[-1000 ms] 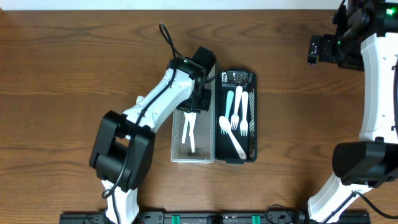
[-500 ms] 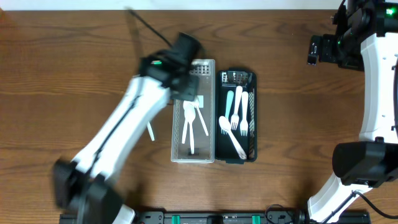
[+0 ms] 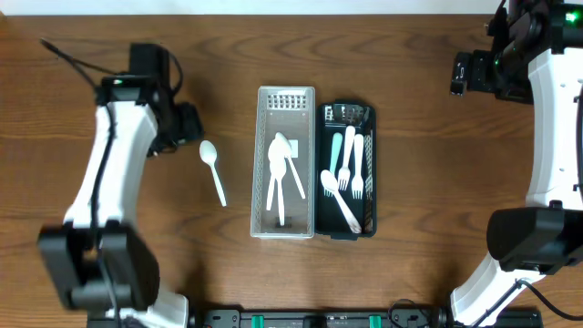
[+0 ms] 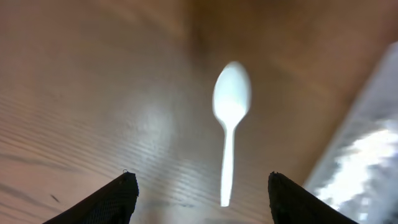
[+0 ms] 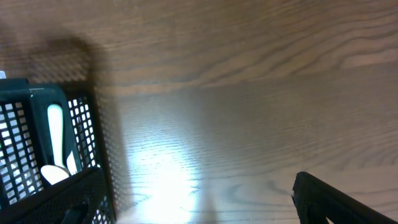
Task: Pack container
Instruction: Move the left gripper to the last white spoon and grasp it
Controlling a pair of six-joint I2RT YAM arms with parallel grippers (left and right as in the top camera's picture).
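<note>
Left gripper (image 3: 185, 123) hovers over the table with jaws spread and nothing between them. Just beside it, a loose white plastic spoon (image 3: 214, 173) lies flat on the wooden table (image 3: 109, 55), bowl toward the gripper and outside any container. The left wrist view centres it between the fingers.

The clear perforated plastic container (image 3: 258, 164) holds several white utensils. The black mesh basket (image 3: 372, 164), touching it, holds white and teal cutlery.

Right gripper (image 3: 466, 73) is parked well apart, open and empty.

Judgement: the step in hand is collecting the remaining spoon. The next move calls for a descent and a pinch on its thin handle.
</note>
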